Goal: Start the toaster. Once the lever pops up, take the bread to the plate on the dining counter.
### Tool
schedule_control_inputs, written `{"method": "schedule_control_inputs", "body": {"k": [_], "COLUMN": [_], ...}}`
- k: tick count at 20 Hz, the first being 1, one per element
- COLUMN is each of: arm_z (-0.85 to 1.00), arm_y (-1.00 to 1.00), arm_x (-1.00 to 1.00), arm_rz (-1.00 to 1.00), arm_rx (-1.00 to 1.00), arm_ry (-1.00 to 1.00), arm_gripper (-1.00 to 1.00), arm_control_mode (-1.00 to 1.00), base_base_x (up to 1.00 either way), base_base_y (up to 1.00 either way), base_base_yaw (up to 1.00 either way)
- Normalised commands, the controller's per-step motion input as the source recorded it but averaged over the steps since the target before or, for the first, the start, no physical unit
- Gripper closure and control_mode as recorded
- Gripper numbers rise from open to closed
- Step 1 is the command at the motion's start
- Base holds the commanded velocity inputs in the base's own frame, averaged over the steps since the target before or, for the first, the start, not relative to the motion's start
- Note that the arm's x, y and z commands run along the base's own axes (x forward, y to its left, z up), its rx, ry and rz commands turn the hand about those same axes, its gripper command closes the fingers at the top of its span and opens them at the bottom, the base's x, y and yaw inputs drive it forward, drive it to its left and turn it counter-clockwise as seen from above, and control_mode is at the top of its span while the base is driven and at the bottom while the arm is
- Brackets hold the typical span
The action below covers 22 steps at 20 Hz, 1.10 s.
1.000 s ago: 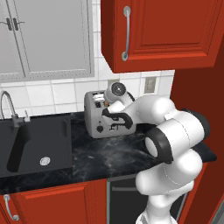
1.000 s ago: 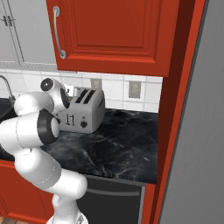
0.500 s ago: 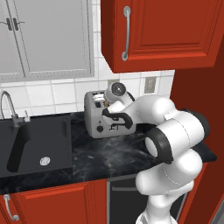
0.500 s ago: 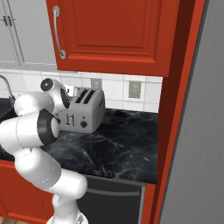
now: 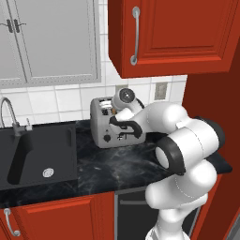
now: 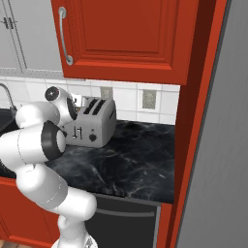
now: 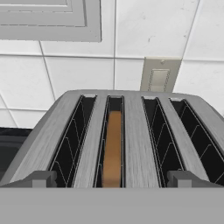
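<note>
The robot's white arm (image 5: 183,140) bends low over the black marbled tabletop (image 5: 122,164) of a red-cabinet kitchen, its hand set against the front of a silver-grey toaster (image 5: 105,124) that stands near the tiled back wall. From the right base view the same toaster (image 6: 92,127) shows its front with small dark levers and a black knob, the arm's wrist close against its left end. The jaws (image 7: 111,186) stand released, spread wide: in the hand view the two dark fingertips (image 7: 41,179) rise far apart at the near edge of the toaster's top, one by the leftmost slot and one by the third slot, with nothing between them but the toaster's own ridged top.

The bread (image 7: 113,148), a thin brown slice, sits upright down inside the second slot from the left, its upper edge below the slot's rim. The three other slots are dark.

Behind the toaster a beige wall socket (image 7: 159,75) is set in the white tiles, and a grey cupboard's lower edge (image 7: 48,22) hangs above to the left. In the left base view a black sink (image 5: 37,152) with a curved tap (image 5: 9,112) lies to the toaster's left, and a red wall cabinet (image 5: 173,35) with a metal handle hangs overhead.
</note>
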Motion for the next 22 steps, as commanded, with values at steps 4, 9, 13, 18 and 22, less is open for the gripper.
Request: {"method": "schedule_control_inputs", "body": {"k": [4, 9, 13, 18, 22], "arm_z": [0.0, 0.0, 0.0, 0.0, 0.0], "arm_y": [0.0, 0.0, 0.0, 0.0, 0.0], "arm_x": [0.0, 0.0, 0.0, 0.0, 0.0], "arm_rz": [0.0, 0.0, 0.0, 0.0, 0.0], "arm_rx": [0.0, 0.0, 0.0, 0.0, 0.0], "arm_ry": [0.0, 0.0, 0.0, 0.0, 0.0], "arm_gripper": [-1.0, -1.0, -1.0, -1.0, -1.0], "arm_control_mode": [-1.0, -1.0, -1.0, -1.0, -1.0], "base_base_x": [0.0, 0.0, 0.0, 0.0, 0.0], "base_base_y": [0.0, 0.0, 0.0, 0.0, 0.0], "base_base_yaw": [0.0, 0.0, 0.0, 0.0, 0.0]}}
